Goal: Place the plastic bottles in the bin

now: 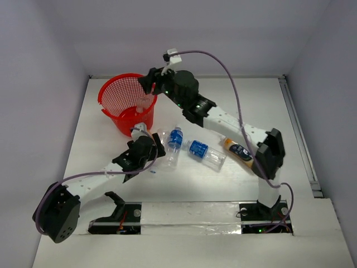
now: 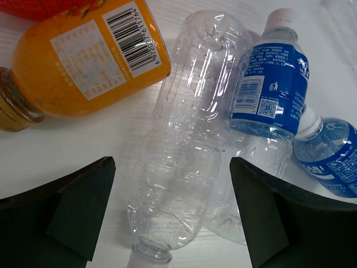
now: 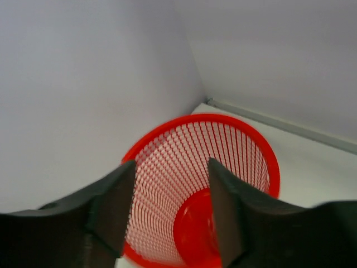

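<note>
The red mesh bin (image 1: pixel 120 95) stands at the back left. My right gripper (image 1: pixel 147 88) hangs open over its rim, and the right wrist view looks between the empty fingers (image 3: pixel 117 201) into the bin (image 3: pixel 245 145). A pale clear shape (image 1: pixel 143 104) shows at the bin's inner wall; I cannot tell what it is. My left gripper (image 2: pixel 172 163) is open low over the table. It straddles a plain clear bottle (image 2: pixel 187 139) lying on its side. Beside it lie an orange bottle (image 2: pixel 78 61) and two blue-labelled bottles (image 2: pixel 270 84) (image 2: pixel 332 151).
In the top view the blue-labelled bottles (image 1: pixel 175 139) (image 1: pixel 199 149) lie mid-table. A dark-labelled bottle with an orange end (image 1: pixel 238 149) lies close to the right arm's forearm. White walls close in the table at the back and on both sides.
</note>
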You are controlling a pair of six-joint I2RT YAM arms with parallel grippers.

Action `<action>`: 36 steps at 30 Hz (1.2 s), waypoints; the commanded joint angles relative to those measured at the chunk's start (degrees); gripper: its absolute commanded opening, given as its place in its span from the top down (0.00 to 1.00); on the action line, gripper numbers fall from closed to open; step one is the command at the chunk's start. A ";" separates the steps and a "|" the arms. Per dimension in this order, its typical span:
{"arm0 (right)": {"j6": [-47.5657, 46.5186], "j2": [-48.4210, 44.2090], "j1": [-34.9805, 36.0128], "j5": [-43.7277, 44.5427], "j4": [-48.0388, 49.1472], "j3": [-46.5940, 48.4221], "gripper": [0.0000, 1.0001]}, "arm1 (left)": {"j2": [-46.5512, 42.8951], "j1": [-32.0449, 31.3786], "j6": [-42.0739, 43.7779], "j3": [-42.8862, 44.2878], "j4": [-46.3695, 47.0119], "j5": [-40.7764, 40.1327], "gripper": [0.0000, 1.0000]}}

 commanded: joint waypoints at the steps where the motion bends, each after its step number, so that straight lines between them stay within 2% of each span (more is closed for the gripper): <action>1: 1.21 -10.92 -0.16 -1.03 5.71 -12.42 0.44 | 1.77 -0.21 1.91 3.41 2.03 -2.11 0.18; 2: 1.65 -12.97 -0.16 -0.86 6.50 -15.76 0.44 | 2.30 -0.21 2.00 3.68 2.12 -2.46 0.18; 7: 4.90 -23.61 -0.16 -0.68 7.29 -35.70 0.32 | 5.99 -0.21 3.49 5.78 3.17 -2.55 0.19; 14: 7.72 -35.30 -0.16 2.40 3.18 -50.75 0.18 | 11.53 -0.21 5.25 7.46 3.61 -1.67 0.18; 20: 9.30 -42.16 -0.16 2.66 -3.58 -56.92 0.16 | 14.61 -0.21 5.78 7.55 4.40 -1.67 0.18; 24: 9.39 -44.54 -0.16 -0.23 -8.78 -60.35 0.16 | 15.67 -0.21 6.04 7.20 5.28 -0.71 0.19; 30: 8.34 -44.90 -0.16 3.97 -20.90 -61.41 0.08 | 12.25 -0.21 5.87 5.79 4.41 0.35 0.35; 36: 6.41 -40.68 -1.75 4.25 -26.28 -60.89 0.08 | 0.83 -0.21 5.08 5.70 0.89 2.45 0.47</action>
